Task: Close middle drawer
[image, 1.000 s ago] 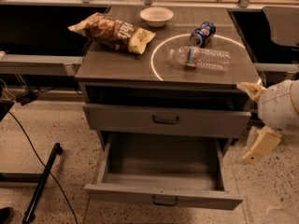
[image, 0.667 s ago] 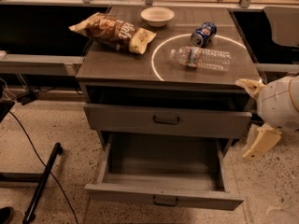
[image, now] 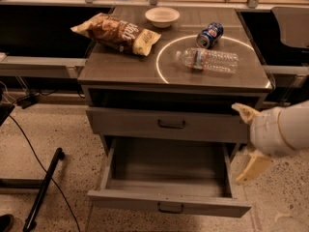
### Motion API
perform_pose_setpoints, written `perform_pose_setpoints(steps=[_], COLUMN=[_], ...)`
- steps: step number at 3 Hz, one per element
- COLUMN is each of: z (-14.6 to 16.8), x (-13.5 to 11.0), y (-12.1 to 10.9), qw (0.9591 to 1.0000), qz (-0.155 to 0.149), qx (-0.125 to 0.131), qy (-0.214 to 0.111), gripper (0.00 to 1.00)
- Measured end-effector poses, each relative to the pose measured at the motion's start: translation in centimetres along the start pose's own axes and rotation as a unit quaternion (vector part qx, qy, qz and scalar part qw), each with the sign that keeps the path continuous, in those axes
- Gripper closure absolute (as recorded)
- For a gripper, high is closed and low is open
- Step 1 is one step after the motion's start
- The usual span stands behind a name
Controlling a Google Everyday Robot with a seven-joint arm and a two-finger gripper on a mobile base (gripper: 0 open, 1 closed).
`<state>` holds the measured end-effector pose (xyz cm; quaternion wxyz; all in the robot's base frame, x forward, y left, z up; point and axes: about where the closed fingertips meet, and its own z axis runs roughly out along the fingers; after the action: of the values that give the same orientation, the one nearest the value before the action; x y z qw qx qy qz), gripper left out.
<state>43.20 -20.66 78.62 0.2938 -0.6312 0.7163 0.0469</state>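
Note:
The middle drawer (image: 169, 204) is pulled far out of the grey cabinet; it is a deep, empty box with a shallow front and a small dark bar handle (image: 170, 208). Above it the top drawer (image: 145, 124) stands slightly out, with a dark gap under the cabinet top. The lowest drawer is hidden below the open one. My gripper (image: 248, 139) hangs to the right of the cabinet, level with the top drawer's right end and above the open drawer's right front corner. Its cream fingers (image: 253, 166) are spread apart and hold nothing.
On the cabinet top (image: 120, 69) lie a chip bag (image: 116, 33), a white bowl (image: 162, 16), a blue can (image: 209, 35) and a clear plastic bottle (image: 207, 60). A black stand leg and cable (image: 43, 187) lie on the speckled floor at left. Dark benches flank the cabinet.
My gripper has moved a little left and down, closer to the cabinet's right side. The drawers and the items on top have not moved.

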Motion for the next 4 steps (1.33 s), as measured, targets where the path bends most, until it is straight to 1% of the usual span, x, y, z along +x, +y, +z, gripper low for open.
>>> perform_pose_setpoints(steps=[1,2,3,4], z=[4.6,6.9,7.0,9.0], x=[2.9,5.2,5.2,6.3], y=[1.6,3.3,3.3,4.1], qw=[0.9987,0.9976,0.9974,0.9978], qz=[-0.046,-0.067,-0.071,-0.058], qx=[0.021,0.016,0.015,-0.031], qy=[-0.004,-0.006,-0.007,0.000], gripper=[0.00,0.00,0.00,0.00])
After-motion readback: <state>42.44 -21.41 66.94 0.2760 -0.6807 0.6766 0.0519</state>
